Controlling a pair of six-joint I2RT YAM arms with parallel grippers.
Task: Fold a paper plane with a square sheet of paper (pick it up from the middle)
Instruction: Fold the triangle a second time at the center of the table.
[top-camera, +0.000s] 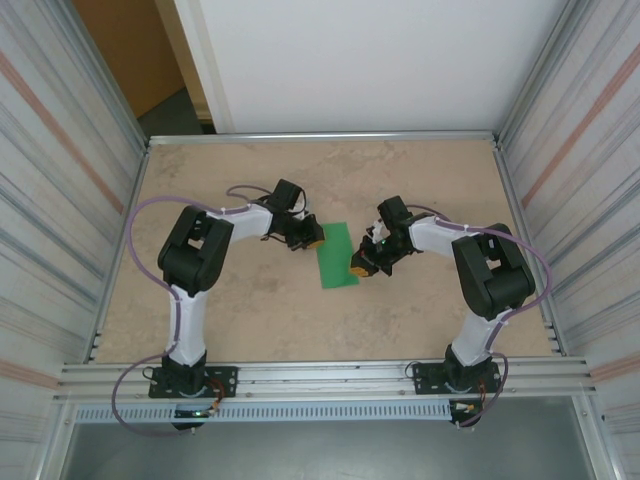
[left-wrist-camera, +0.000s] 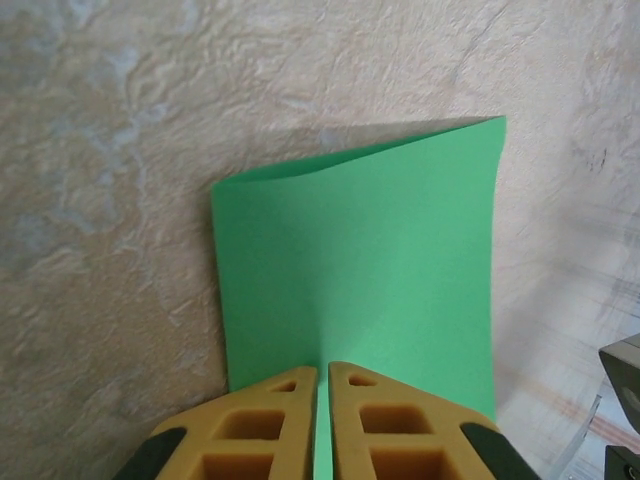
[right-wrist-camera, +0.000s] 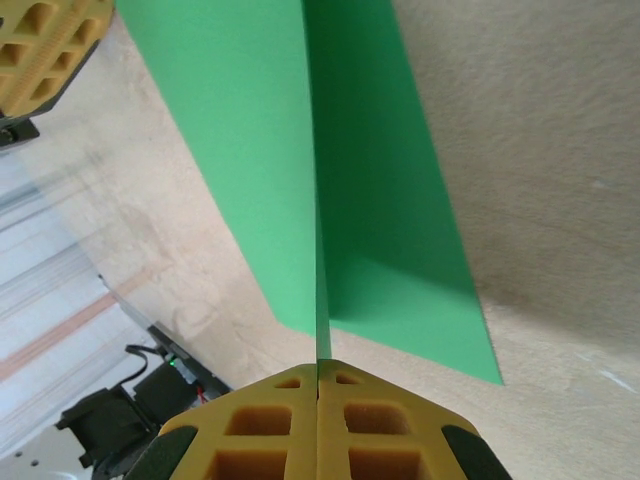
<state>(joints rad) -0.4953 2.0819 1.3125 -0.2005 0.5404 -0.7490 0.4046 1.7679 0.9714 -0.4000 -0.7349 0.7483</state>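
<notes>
Paper (top-camera: 337, 255) folded double over table (top-camera: 250, 310). Left gripper (top-camera: 312, 238) is part open at its left edge; right gripper (top-camera: 360, 268) pinches its right edge, jaws tight.

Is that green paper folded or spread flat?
Folded: the green paper shows two layers meeting at a crease, the upper one's free edge pinched by the right gripper.

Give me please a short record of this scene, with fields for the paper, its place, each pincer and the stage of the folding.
paper: square sheet of paper, bright green, creased along its middle
place: middle of the table, between the two arms
left: left pincer part open at one end of the sheet
right: right pincer shut on the opposite end, on the upper layer's free edge
halves: in the right wrist view they spread to either side of the lifted free edge
stage: one fold made, no pointed nose yet
</notes>
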